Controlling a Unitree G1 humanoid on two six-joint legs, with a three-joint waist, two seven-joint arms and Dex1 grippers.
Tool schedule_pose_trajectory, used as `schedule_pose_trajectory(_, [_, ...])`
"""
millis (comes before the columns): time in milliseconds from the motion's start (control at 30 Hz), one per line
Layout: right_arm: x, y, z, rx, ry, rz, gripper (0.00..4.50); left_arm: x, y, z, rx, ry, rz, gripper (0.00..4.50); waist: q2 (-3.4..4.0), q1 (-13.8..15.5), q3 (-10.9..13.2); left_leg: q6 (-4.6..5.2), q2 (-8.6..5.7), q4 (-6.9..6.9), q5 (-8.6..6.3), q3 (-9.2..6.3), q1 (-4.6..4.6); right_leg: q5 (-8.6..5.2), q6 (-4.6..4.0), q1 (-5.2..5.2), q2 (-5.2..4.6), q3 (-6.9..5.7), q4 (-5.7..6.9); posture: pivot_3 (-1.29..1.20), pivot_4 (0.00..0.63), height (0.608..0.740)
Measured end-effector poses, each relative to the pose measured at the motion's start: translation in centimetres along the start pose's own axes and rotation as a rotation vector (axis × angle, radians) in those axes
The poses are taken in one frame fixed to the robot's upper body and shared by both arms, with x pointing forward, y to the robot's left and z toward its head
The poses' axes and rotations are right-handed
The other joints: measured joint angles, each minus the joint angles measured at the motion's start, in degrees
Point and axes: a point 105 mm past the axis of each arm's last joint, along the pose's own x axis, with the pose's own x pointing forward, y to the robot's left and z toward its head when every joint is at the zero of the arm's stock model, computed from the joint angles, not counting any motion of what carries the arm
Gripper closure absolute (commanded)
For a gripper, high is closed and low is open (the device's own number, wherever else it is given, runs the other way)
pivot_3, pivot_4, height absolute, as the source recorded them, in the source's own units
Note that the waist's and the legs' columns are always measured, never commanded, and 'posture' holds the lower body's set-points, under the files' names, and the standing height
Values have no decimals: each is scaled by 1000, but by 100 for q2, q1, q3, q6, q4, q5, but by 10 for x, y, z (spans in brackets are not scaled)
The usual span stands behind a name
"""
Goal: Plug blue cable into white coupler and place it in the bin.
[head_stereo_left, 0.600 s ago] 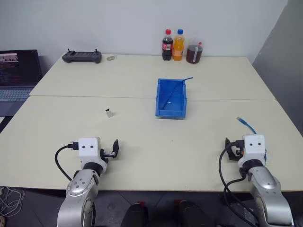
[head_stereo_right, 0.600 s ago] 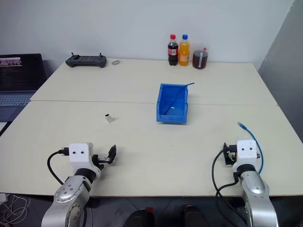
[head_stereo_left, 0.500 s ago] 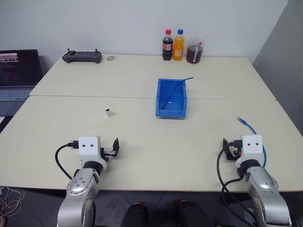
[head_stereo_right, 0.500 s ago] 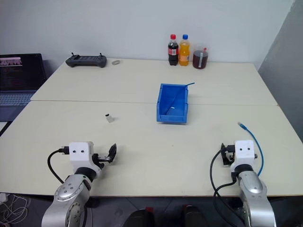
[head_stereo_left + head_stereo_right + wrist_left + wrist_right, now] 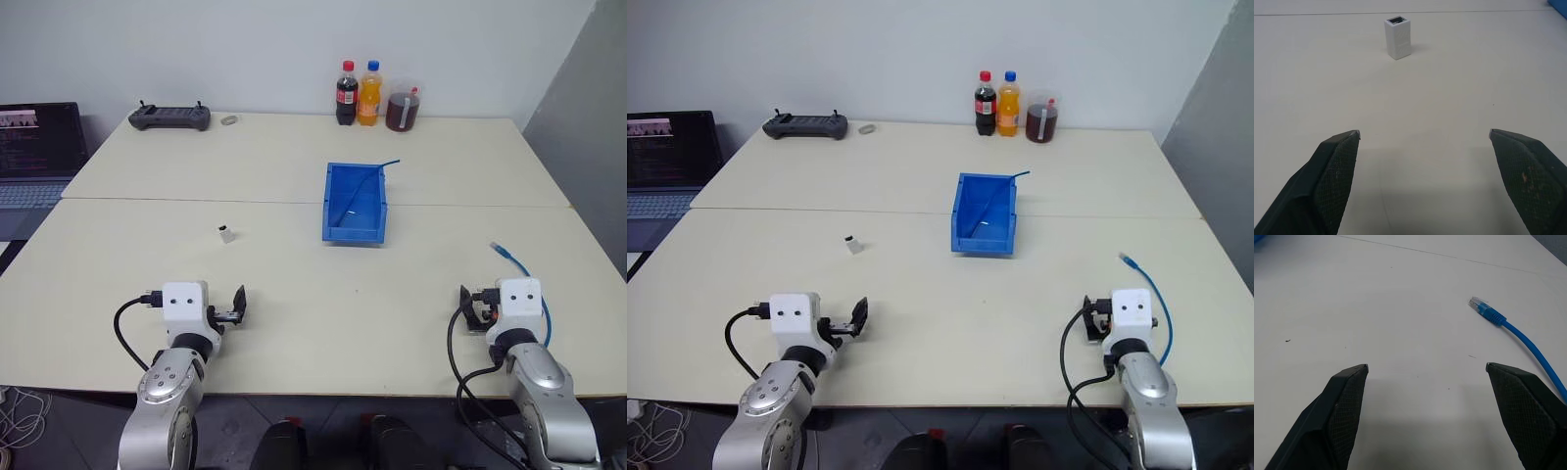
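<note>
- One white coupler (image 5: 226,234) stood alone on the cream surface (image 5: 294,176), left of centre in the head view. It was upright on its short end, long axis vertical, and its dark socket face pointed up, as the left wrist view (image 5: 1398,37) showed.
- One blue cable (image 5: 514,262) lay at the right edge of the frame, well apart from the coupler. Its clear plug pointed toward the upper left, and the cord ran down and right behind the right arm's white wrist block.
- One bin (image 5: 355,203) sat at the centre, long axis running away from the camera. Inside it lay one thin blue strand, with an end sticking out over the far right corner; what the strand was could not be told.
- Two soda bottles (image 5: 358,94), one dark and one orange, stood with one clear cup of dark drink (image 5: 402,110) at the top centre.
- One black handheld controller (image 5: 169,117) rested at the upper left, and one laptop (image 5: 34,157) at the left edge.
- The left end effector (image 5: 1422,142) was spread wide and held nothing, the coupler ahead of it.
- The right end effector (image 5: 1425,374) was also wide apart and empty, the cable plug lying ahead of one finger.
</note>
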Motion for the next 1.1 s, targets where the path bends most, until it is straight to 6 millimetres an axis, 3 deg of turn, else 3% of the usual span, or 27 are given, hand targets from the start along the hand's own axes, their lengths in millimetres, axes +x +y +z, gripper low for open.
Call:
schedule_pose_trajectory(533, [3, 0, 7, -6, -25, 3, 390, 1, -1, 1, 0, -4, -3, 0, 0, 0, 0, 0, 0, 0, 0, 0, 0, 0, 0, 0, 0, 0, 0, 0, 150, 740])
schedule_pose_trajectory(600, [2, -3, 6, -14, -23, -3, 390, 5, -9, 5, 14, -12, -53, 0, -1, 6, 0, 0, -1, 0, 0, -1, -1, 0, 0, 0, 0, -1, 0, 0, 150, 740])
schedule_pose_trajectory(700, [1, -9, 7, -22, -30, -23, 390, 10, -36, 17, 102, -44, -235, 0, 0, 25, -1, 0, -3, 1, 0, 2, 2, 0, 0, 3, 0, 1, 0, 0, 150, 740])
schedule_pose_trajectory(800, [-2, -28, 3, -58, -18, -66, 390, 7, -90, 35, 242, -98, -599, 0, 1, 52, 1, 0, -8, 1, 0, 2, 0, 0, -1, 3, 0, -1, -1, 0, 150, 740])
schedule_pose_trajectory(900, [1, -44, 4, -86, -12, -74, 390, 1, -129, 59, 330, -186, -860, 0, 1, 50, 1, 0, -7, 3, 0, 10, 2, 0, 0, 5, 3, 5, -4, 0, 150, 740])
schedule_pose_trajectory(967, [10, -57, 10, -88, -13, -27, 390, -5, -156, 70, 395, -223, -1069, 0, 3, 3, 2, 1, -7, 3, 0, 12, 5, 0, 0, 7, 18, 9, -3, 0, 150, 740])
schedule_pose_trajectory(1100, [28, -78, 16, -116, 21, 100, 390, -12, -190, 76, 450, -238, -1348, 0, 7, -24, 4, 1, -6, 1, 0, 10, 7, 0, -1, 6, 34, 11, -4, 0, 150, 740])
